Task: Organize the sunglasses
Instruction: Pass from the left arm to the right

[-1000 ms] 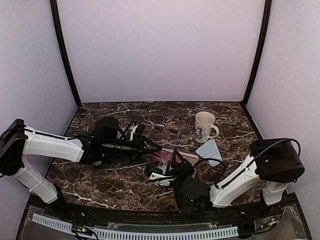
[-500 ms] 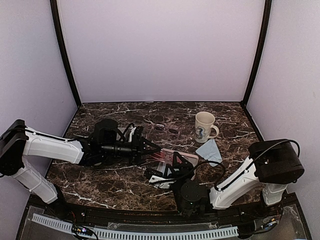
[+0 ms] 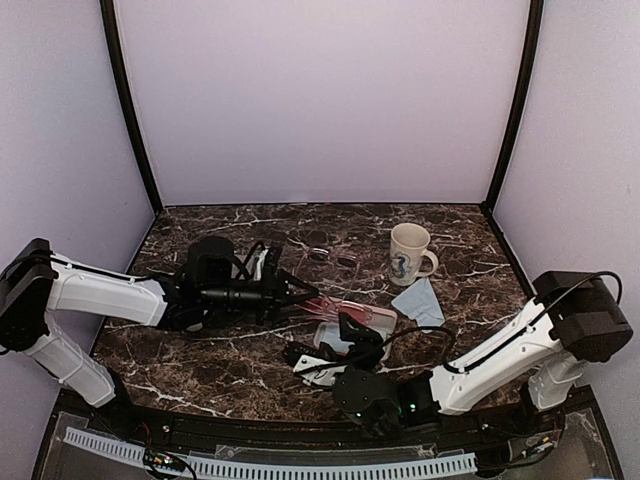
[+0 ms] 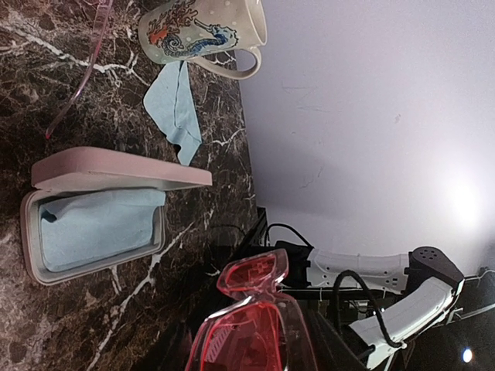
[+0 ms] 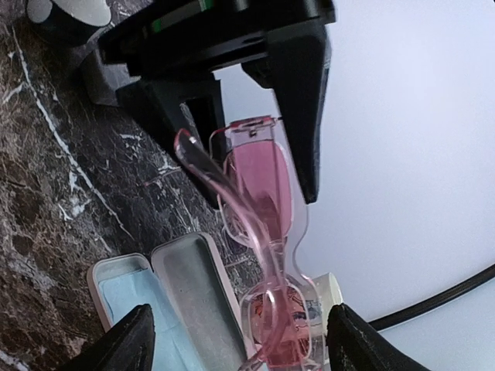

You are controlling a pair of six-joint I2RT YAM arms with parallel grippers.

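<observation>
My left gripper [image 3: 296,296] is shut on the red-pink sunglasses [image 3: 322,304] and holds them above the table. In the right wrist view its black fingers [image 5: 303,116] clamp one lens of the sunglasses [image 5: 267,224]. They fill the bottom of the left wrist view [image 4: 259,317]. My right gripper [image 5: 244,340] is open, its fingertips wide on either side of the free lens and touching nothing. In the top view it [image 3: 335,348] sits just in front of the open pink case [image 3: 372,318]. The thin dark sunglasses [image 3: 333,258] lie further back on the table.
The open pink case [image 4: 116,174] holds a light blue cloth [image 4: 93,226]. A printed mug [image 3: 408,253] stands at the back right, with another blue cloth [image 3: 418,300] in front of it. The marble table [image 3: 200,360] is walled on three sides.
My right gripper has opened, let go of the red-pink sunglasses and drawn back a little toward the near edge. The left gripper keeps hold of them and has barely moved.
</observation>
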